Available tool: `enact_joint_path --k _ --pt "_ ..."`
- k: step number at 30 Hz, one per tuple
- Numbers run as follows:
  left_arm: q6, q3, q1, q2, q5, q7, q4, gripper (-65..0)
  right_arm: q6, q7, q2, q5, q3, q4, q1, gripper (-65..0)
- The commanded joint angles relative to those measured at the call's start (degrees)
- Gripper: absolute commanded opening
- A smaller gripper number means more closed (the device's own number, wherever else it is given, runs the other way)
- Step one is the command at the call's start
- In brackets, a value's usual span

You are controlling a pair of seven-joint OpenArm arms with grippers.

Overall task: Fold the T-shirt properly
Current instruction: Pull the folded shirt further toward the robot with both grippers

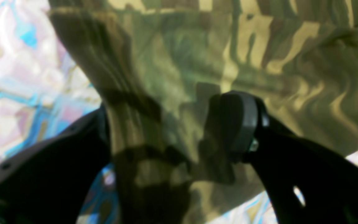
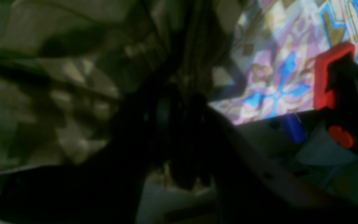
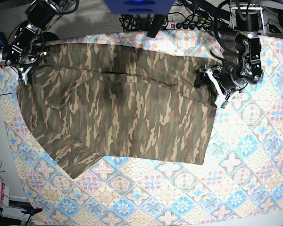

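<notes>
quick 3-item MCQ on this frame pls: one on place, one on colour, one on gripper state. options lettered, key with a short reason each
1. Where is the T-shirt in the base view?
A. Spread flat on the tablecloth
B. Hanging clear in the air
C. Bunched into a ball

2. What is the shirt's print?
A. Plain blue
B. Olive, brown and tan camouflage
C. Red and white stripes

3. How does the left gripper stand?
A. Shut on a red clamp
B. Out of every view
C. Open, with shirt fabric between its fingers

Key:
1 A, the shirt lies spread over the patterned cloth.
2 B, camouflage streaks show in all three views.
3 C, the left wrist view shows its fingers wide apart, with fabric in the gap.
</notes>
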Motion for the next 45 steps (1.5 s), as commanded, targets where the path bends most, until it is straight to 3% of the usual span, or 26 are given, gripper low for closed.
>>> enact_joint_path --k 1,4,7,13,15,17,27,32,37,40,45 --pt "-0.1 0.3 0.2 -0.1 1.0 2.3 -1.9 -22.8 -0.1 -2.3 0.1 -2.1 0.2 -0.8 -0.9 -53.5" --pt "-0.1 0.4 0.9 -0.1 1.1 2.2 -4.9 -25.7 -0.1 -2.2 0.1 -2.1 0.2 -0.8 -0.9 -53.5" --pt "-0.1 0.4 2.9 -0.2 1.1 2.1 -6.0 -33.1 -0.1 -2.2 0.1 -2.1 0.2 -0.8 -0.9 -53.6" --pt "-0.1 0.4 7.5 -0.5 1.1 2.1 -6.0 -61.4 -0.1 -2.2 0.1 -2.1 0.2 -0.7 -0.9 -56.5" --pt "-0.1 0.4 8.9 -1.1 1.1 2.0 -6.0 -65.0 -0.1 -2.2 0.1 -2.1 0.2 -0.7 -0.9 -61.0" --pt "-0.1 0.4 10.4 -1.1 1.1 1.7 -5.9 -65.0 -0.1 -2.3 0.1 -2.1 0.2 -0.7 -0.9 -64.0" --pt "-0.1 -2.2 18.8 -3.1 0.9 -5.7 -5.9 -65.0 -0.1 -2.2 0.2 -2.1 0.2 -0.8 -0.7 -64.3" --pt "-0.1 -6.8 19.5 -4.5 1.0 -6.0 -6.2 -65.0 -0.1 -2.2 0.5 -2.1 0.6 -1.3 1.8 -64.3" --pt "-0.1 -6.8 18.8 -5.4 1.0 -5.9 -5.9 -65.0 -0.1 -2.5 0.5 -2.1 0.3 -0.9 2.0 -64.1" --pt "-0.1 -6.7 16.9 -5.3 1.2 -5.5 -6.0 -63.5 -0.1 -2.5 0.4 -2.1 0.3 -0.8 2.0 -58.5" --pt "-0.1 -6.8 16.3 -5.3 0.9 -5.6 -5.9 -47.8 -0.1 -2.1 0.4 -2.1 0.2 -0.7 1.9 -41.4"
